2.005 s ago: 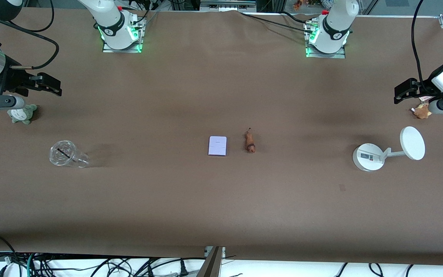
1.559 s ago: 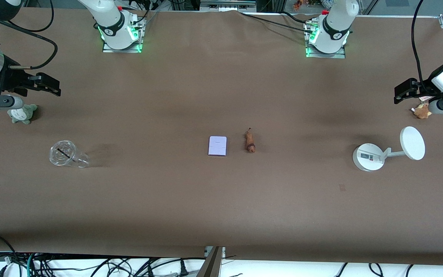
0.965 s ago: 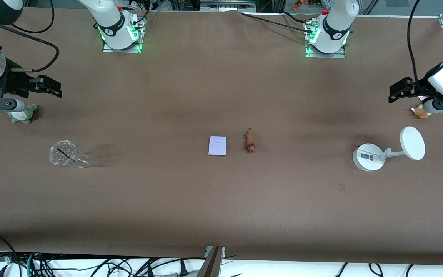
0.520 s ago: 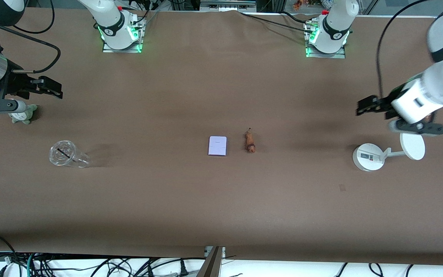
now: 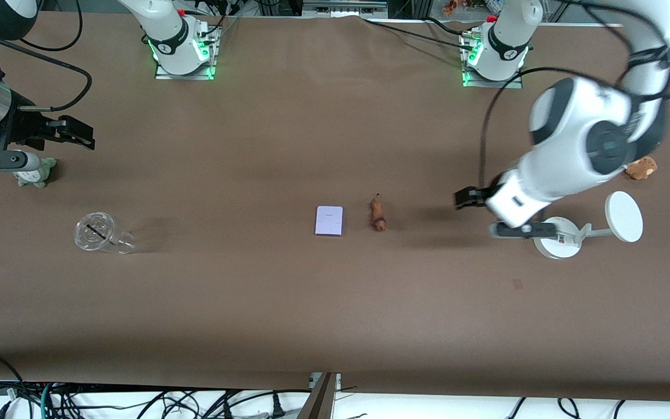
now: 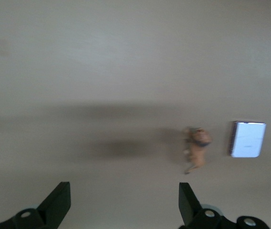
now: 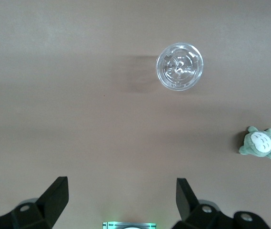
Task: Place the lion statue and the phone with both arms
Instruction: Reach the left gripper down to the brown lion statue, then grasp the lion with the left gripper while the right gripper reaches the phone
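Two grippers empty, fingers wide: left gripper (image 5: 467, 198) nearing lion statue (image 5: 378, 215), ahead of fingertips; right gripper (image 5: 73, 131) waiting; phone (image 5: 329, 220) untouched.

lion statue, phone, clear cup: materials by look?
Lion statue: matte orange-brown with a darker band, looks like painted resin or plastic; cannot tell which. Phone: smooth pale lavender slab with rounded corners, likely plastic or glass. Clear cup: transparent, table shows through, thin plastic by look.

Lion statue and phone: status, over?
Left gripper open, over bare table beside small orange-brown lion statue. Right gripper open, waiting above grey-green plush. Flat lavender-white phone untouched. Nothing in the way.
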{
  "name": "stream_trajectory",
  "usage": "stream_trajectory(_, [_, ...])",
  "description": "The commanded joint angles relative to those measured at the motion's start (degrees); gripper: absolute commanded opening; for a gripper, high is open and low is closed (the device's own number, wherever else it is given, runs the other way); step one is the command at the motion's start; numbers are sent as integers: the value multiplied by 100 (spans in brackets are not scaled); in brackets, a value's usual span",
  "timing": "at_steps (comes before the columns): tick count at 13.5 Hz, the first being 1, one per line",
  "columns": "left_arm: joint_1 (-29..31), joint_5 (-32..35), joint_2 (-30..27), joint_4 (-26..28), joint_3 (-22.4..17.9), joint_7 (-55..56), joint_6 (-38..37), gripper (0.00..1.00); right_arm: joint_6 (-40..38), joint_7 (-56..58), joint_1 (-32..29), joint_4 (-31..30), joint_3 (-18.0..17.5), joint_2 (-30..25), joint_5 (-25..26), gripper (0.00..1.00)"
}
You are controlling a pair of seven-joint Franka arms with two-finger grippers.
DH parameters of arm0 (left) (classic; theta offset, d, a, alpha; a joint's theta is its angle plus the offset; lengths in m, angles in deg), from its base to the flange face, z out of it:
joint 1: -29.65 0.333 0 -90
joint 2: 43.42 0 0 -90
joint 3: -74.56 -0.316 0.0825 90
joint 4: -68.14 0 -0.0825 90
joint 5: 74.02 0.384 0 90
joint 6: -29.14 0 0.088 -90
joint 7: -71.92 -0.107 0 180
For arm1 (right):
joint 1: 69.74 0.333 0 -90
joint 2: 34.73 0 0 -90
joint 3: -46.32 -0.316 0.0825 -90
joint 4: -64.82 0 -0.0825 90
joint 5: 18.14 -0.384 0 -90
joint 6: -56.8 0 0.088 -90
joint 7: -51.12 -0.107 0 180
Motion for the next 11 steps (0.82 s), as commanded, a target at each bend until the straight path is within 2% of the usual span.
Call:
stream_trajectory(1, [-696,23,648,-143,-55,632,498,100,-29,43,27,81,25,20,41,100])
stream_trajectory(4, [-1110,40,1106,-126,-73,1265,1192,100,-38,43,27,72,34,20,32,100])
stream_trajectory(8, [-1515,1092,1634,-143,-73,2354,1747,100,-55,43,27,72,34,20,32,100])
stream_trajectory(11, [-1603,1306,1941,-144,-64,2559,2150,100,-56,43,18,64,34,20,32,100])
